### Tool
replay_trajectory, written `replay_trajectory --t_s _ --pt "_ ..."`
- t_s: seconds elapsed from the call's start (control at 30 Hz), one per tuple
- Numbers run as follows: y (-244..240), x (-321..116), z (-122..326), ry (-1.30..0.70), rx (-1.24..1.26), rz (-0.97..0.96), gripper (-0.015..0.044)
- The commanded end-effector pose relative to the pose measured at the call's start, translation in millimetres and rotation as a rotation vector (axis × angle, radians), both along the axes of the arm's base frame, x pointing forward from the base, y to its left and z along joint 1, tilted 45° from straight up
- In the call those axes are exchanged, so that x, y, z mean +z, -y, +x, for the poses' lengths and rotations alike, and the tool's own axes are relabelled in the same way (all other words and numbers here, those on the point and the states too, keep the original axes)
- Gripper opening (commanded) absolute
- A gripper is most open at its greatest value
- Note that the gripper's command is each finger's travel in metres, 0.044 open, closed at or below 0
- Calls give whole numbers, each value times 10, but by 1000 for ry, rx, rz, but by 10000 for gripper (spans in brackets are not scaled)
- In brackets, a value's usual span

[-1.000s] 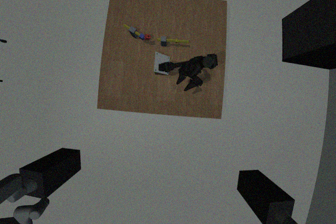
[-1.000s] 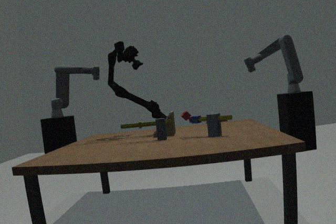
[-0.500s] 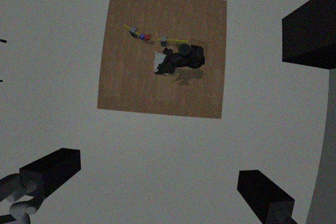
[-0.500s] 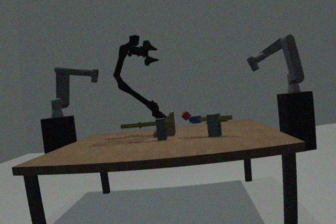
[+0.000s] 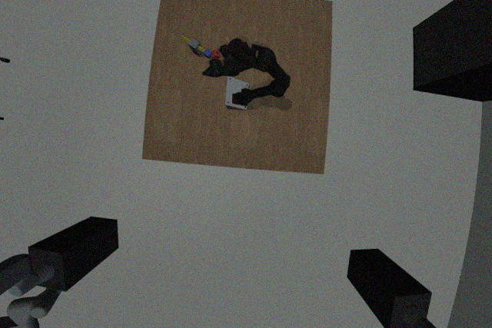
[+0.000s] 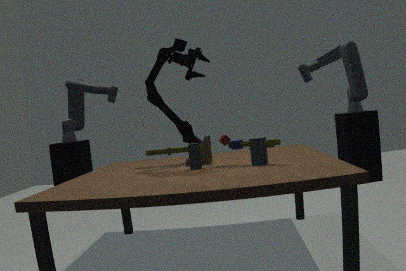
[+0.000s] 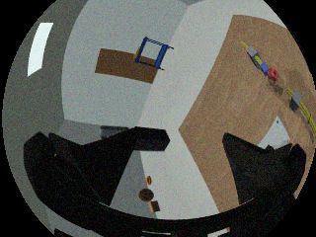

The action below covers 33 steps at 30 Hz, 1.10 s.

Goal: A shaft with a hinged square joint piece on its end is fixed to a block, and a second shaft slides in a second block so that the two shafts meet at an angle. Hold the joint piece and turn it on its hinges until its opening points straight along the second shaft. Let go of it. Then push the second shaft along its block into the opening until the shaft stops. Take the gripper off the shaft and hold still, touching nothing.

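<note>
Tabletop: brown wood-grain surface (image 5: 238, 137) (image 6: 130, 183) (image 7: 212, 109), carrying both blocks.
Red joint (image 5: 215, 54) (image 6: 224, 139) (image 7: 273, 74): past the blue piece (image 5: 207, 52) (image 6: 236, 144) (image 7: 264, 67), on the fixed shaft's (image 5: 184, 38) (image 6: 275, 142) (image 7: 244, 44) end; it looks tilted off line.
Sliding shaft (image 6: 158, 152) (image 7: 306, 113): in its block (image 6: 195, 156) (image 7: 295, 100), apart from the joint.
Gripper (image 5: 212, 61) (image 6: 207, 68) (image 7: 184, 136): spread nearly fully, holding nothing, well above the work.
Approach: I should descend beside the joint, straddle opposite faces, close gently, then turn about the hinges without levering the shaft.
Alignment: I'd sight the opening along the sliding shaft before releasing.
Writing: I can read none.
</note>
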State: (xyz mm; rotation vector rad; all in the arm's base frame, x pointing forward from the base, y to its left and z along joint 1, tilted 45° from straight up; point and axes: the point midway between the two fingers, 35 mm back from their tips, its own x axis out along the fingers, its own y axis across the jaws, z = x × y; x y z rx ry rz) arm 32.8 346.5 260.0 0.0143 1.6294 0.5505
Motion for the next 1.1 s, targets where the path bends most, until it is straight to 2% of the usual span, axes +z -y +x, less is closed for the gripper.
replay_trajectory --t_s 0.0,0.23,0.5,1.07 --pt "43 -306 410 66 -92 -114 440" --pt "217 -715 996 156 -202 -298 440" --pt "423 -1012 1372 195 -222 -421 440" --pt "1531 -1741 2422 286 -360 -953 440"
